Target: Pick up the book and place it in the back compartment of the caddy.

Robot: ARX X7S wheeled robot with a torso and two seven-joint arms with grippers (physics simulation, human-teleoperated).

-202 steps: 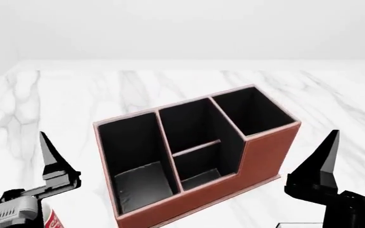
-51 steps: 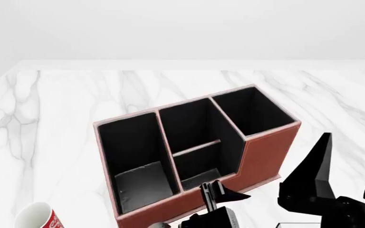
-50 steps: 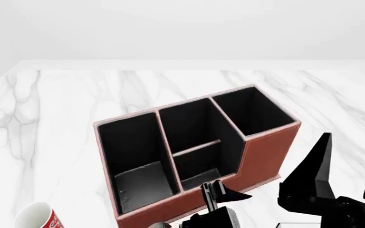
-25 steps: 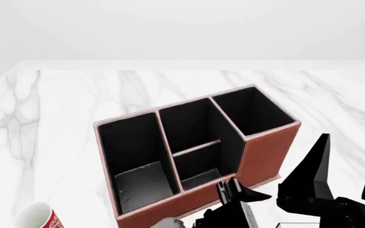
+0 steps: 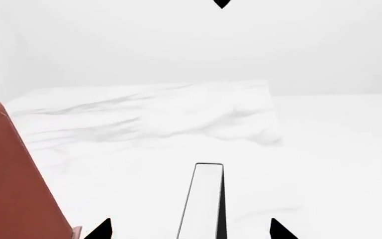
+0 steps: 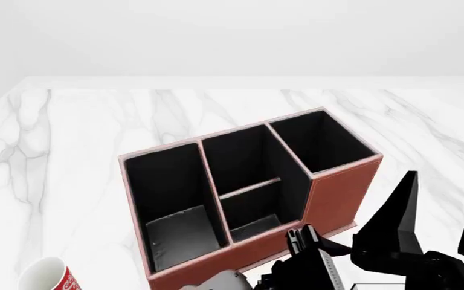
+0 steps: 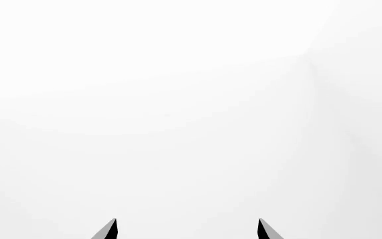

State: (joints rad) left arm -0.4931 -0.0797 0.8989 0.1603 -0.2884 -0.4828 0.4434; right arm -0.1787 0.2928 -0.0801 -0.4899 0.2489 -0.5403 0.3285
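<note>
The reddish-brown caddy (image 6: 341,193) stands mid-table with its low-cut wall towards me. Its back compartment (image 6: 255,219) is the small black cell behind the short middle divider. In the left wrist view the book (image 5: 204,204) stands upright, edge-on, showing white pages and a black cover, beside the caddy wall (image 5: 8,179). My left gripper (image 5: 189,231) is open and the book's near end lies between its tips, untouched. It also shows low in the head view (image 6: 309,244), in front of the caddy. My right gripper (image 6: 446,211) is open and empty, right of the caddy, and faces only white in its own view (image 7: 187,229).
A red-and-white mug (image 6: 51,275) lies at the near left. White marble table (image 6: 79,133) stretches around the caddy, with a white wall behind. The caddy's long undivided cell (image 6: 171,199) and its tall-walled cell (image 6: 321,142) hold nothing.
My left gripper has swung from the far left by the mug across the front of the caddy, moving right and forward. The right gripper has shifted slightly.
</note>
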